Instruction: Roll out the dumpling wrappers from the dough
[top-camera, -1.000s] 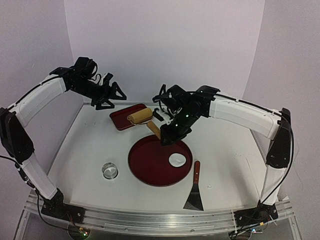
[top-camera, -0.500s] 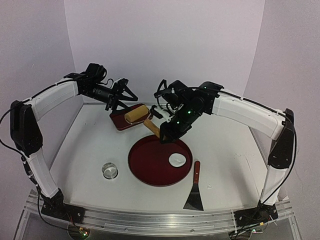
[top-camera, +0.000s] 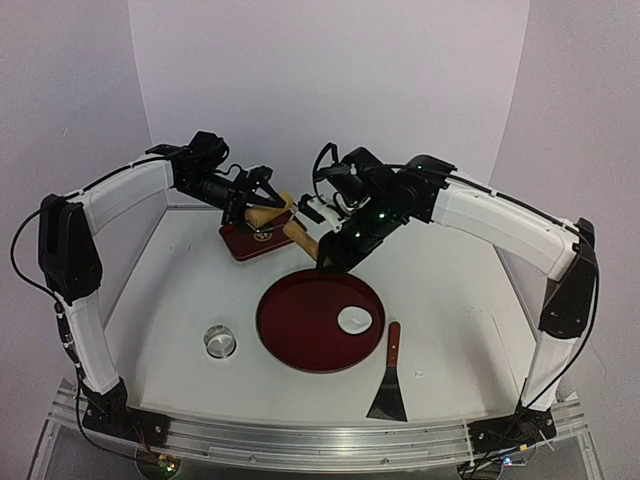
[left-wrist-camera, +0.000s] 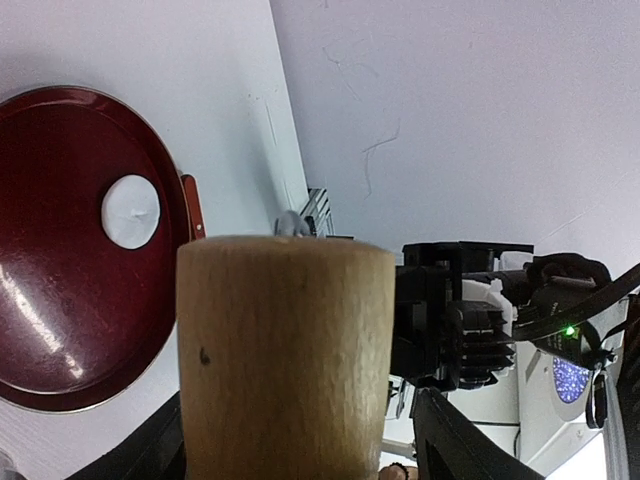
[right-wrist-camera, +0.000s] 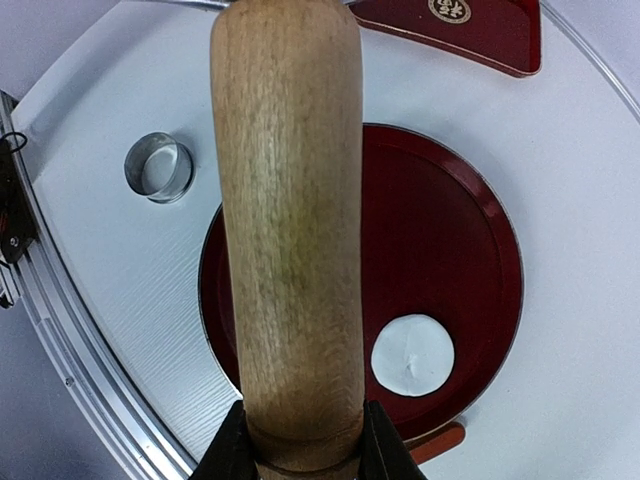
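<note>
Top external view, nearest first: a spatula (top-camera: 388, 385) is seen lying at the near right, a ring cutter (top-camera: 219, 341) at the near left, and between them a round red tray (top-camera: 275, 335). The dough (top-camera: 354, 319) is found inside that tray, toward its right rim, as a small rounded white lump. It is judged not yet rolled flat. Farther back, the rolling pin (top-camera: 298, 237) is held in the air, tilted, over the rectangular red tray (top-camera: 238, 246), just beyond the round one. Its near-right end is clamped by the right gripper (top-camera: 325, 255). This is confirmed in the right wrist view, where the wood is pinched between both fingers. The far-left end is straddled by the left gripper (top-camera: 258, 203). In the left wrist view the jaws are seen on either side of the wood, but whether they are pressed onto it cannot be told.

For the step to be done well, the left grip should be secured first, so that the pin is carried by both ends. The pin should then be levelled, brought nearer and to the right until its barrel is centred over the dough, and lowered gently. Light, even pressure is called for, with short strokes kept inside the rim, so that the dough is spread thin rather than dragged or stuck to the wood.
</note>
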